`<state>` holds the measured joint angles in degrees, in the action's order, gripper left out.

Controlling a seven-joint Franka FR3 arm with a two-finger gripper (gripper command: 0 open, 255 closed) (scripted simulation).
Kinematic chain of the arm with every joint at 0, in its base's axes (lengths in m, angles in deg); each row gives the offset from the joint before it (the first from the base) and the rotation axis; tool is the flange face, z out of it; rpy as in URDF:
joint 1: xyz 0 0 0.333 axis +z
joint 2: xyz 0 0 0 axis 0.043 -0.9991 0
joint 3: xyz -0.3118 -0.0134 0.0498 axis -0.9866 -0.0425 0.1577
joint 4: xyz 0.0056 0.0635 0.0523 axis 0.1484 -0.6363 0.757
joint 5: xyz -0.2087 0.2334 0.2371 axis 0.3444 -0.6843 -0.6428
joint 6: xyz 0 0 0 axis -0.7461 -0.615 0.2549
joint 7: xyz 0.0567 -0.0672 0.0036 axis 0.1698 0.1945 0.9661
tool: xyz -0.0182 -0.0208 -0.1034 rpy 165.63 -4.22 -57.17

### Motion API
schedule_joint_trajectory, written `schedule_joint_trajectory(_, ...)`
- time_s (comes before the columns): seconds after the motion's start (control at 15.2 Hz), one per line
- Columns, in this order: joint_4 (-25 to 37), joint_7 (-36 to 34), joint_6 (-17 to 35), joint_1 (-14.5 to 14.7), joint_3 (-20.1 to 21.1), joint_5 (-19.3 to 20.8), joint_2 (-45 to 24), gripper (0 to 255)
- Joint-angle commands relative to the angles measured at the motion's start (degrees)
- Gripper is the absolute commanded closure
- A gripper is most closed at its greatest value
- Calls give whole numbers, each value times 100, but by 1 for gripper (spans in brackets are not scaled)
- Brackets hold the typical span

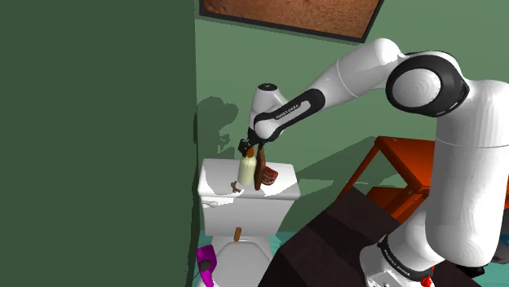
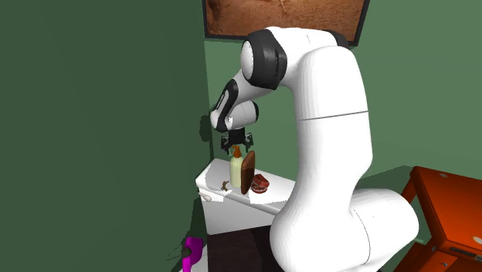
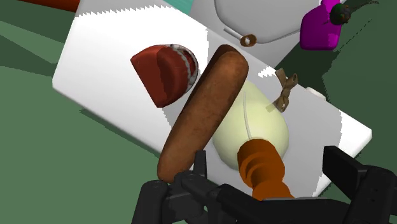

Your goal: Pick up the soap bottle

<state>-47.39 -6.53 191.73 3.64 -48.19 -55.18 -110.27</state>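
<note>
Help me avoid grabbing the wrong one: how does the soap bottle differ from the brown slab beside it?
The bottle is pale yellow with an orange-brown pump; the slab is plain dark brown. The bottle bulges and narrows to a neck; the slab is flat with rounded ends. Both stand upright on the tank lid.

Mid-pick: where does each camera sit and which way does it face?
Shoulder view: beside the stand, facing the toilet tank; the arm shows, shoulder to gripper.
Second exterior view: close behind the arm, facing the same tank; white upper links show.
Wrist view: on the gripper, looking down at the soap bottle; open fingers flank its pump.
Shared: all three show bottle and tank.
</note>
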Motion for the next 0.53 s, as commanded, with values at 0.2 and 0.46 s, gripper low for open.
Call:
schedule_joint_trajectory(0.2, -9, -8, 89, 2, -8, 11, -78, 255)
schedule_joint_trajectory(0.46, -11, -8, 86, 2, -8, 10, -73, 255)
